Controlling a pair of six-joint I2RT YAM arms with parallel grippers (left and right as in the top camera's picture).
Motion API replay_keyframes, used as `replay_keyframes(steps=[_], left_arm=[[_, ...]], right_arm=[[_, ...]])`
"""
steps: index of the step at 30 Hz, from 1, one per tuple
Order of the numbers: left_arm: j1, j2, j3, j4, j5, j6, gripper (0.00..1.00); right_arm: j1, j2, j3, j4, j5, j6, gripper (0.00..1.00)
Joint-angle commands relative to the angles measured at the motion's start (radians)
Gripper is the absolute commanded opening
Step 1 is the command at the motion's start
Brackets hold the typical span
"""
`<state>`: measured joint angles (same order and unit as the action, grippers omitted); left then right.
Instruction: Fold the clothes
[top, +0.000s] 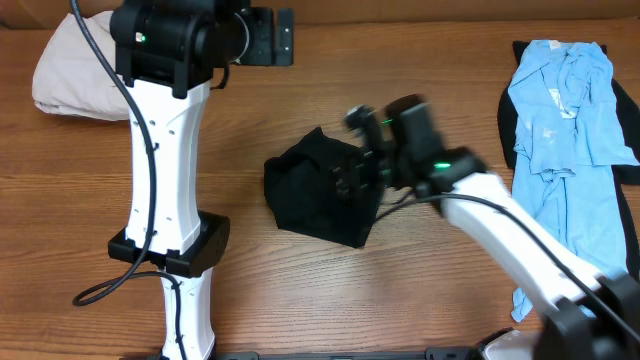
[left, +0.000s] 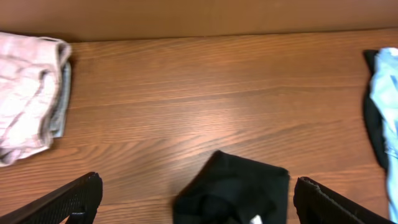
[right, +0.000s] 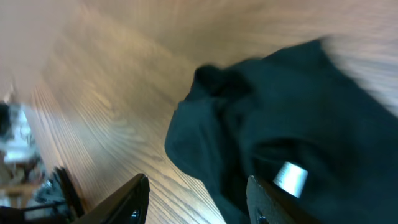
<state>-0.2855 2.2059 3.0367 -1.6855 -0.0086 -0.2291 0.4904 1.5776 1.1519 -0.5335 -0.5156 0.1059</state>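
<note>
Presently catalogued: black garment (top: 320, 190), bunched at frame centre on the counter (top: 300, 295). Right tool (right: 198, 200) is seen released, jaws spread at the cloth's right edge. Left tool (left: 198, 190) is likewise released, at upper centre. Step judged: grasping for a fold. An edge must be pinched next. Blue shirt (top: 565, 110), far right, is not yet folded.

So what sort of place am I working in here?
Probably a robot test bench, not a home: a wood-grain table, two white robot arms above it, and clothes staged for folding: a crumpled black garment, a light blue shirt, a folded pale pink cloth.
</note>
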Motion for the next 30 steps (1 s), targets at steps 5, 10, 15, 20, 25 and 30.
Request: replay_keyframes(steps=[5,10,15,20,25,30], left_arm=[[0.010,-0.008,-0.011,-0.004,-0.056,0.028,1.00],[0.010,-0.007,-0.033,-0.004,-0.093,0.028,1.00],[0.010,-0.007,-0.069,-0.004,-0.093,0.028,1.00],[0.011,-0.007,-0.106,-0.004,-0.104,0.028,1.00],[0.010,-0.007,-0.110,-0.002,-0.119,0.027,1.00],[0.011,-0.007,-0.110,0.002,-0.153,0.027,1.00]], right_arm=[[0.109,0.173,0.011,0.080,0.071,-0.013,0.55],[0.113,0.198,0.011,0.101,0.071,-0.009,0.49],[0.096,0.195,0.019,0.089,0.070,0.007,0.04],[0.096,0.142,0.091,-0.146,0.070,0.034,0.04],[0.095,0.074,0.127,-0.430,0.074,0.105,0.04],[0.108,0.074,0.071,-0.613,0.123,0.105,0.41]])
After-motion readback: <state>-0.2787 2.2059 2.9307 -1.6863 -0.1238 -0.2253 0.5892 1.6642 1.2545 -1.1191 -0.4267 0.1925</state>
